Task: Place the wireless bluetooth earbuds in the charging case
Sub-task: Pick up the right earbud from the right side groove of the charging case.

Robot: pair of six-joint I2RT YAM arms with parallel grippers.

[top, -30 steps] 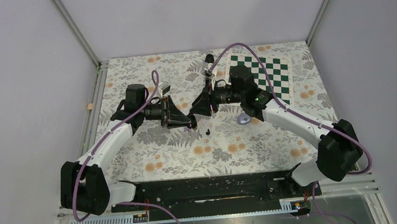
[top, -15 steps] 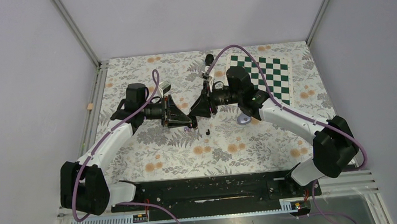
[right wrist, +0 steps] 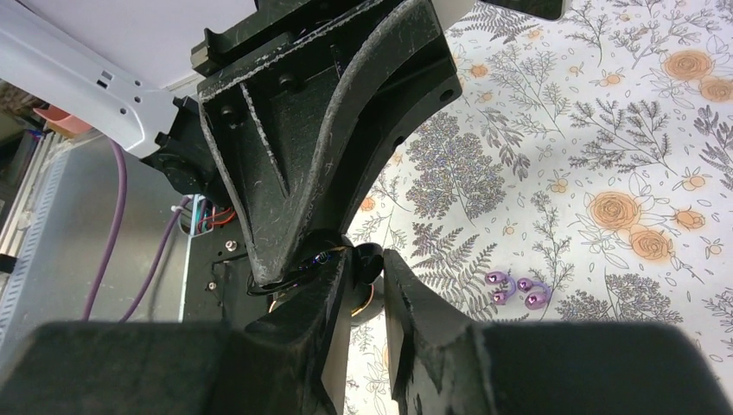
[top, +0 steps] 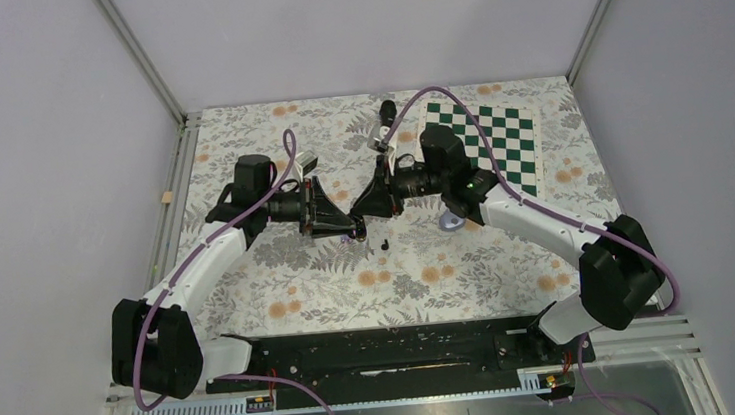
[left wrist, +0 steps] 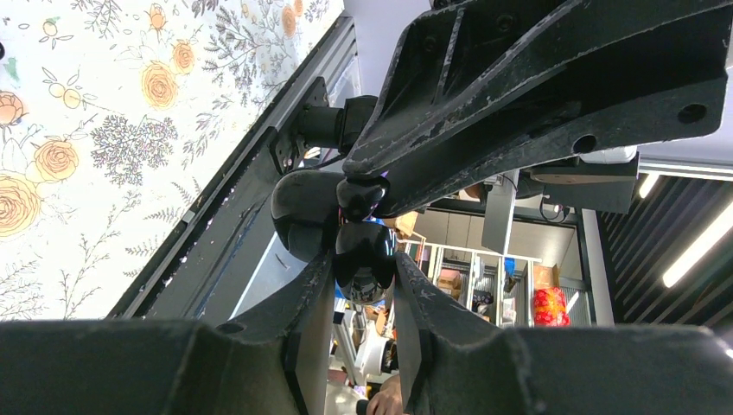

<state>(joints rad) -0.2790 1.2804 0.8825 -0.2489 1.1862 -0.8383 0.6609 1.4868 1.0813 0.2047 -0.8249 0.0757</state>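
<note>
My left gripper [left wrist: 363, 264] is shut on a glossy black rounded charging case [left wrist: 366, 275], held above the table. My right gripper [right wrist: 367, 259] faces it tip to tip and is shut on a tiny black earbud [right wrist: 370, 262], which sits right at the case's gold-rimmed opening [right wrist: 370, 304]. In the top view both grippers, left [top: 349, 227] and right [top: 365, 211], meet at the table's middle. Another black earbud [top: 385, 243] lies on the cloth just below them. Pale purple earbuds [right wrist: 517, 290] lie on the cloth beside the grippers.
A pale purple object [top: 451, 221] lies under the right forearm. The long black microphone [top: 385, 118] lies at the back centre. A green-and-white chequered board [top: 498, 141] covers the back right. A metal rail [top: 174, 199] runs along the floral cloth's left edge.
The right arm's elbow and forearm have shifted a little left and back. Both grippers stay tip to tip at the middle, each holding its thing.
</note>
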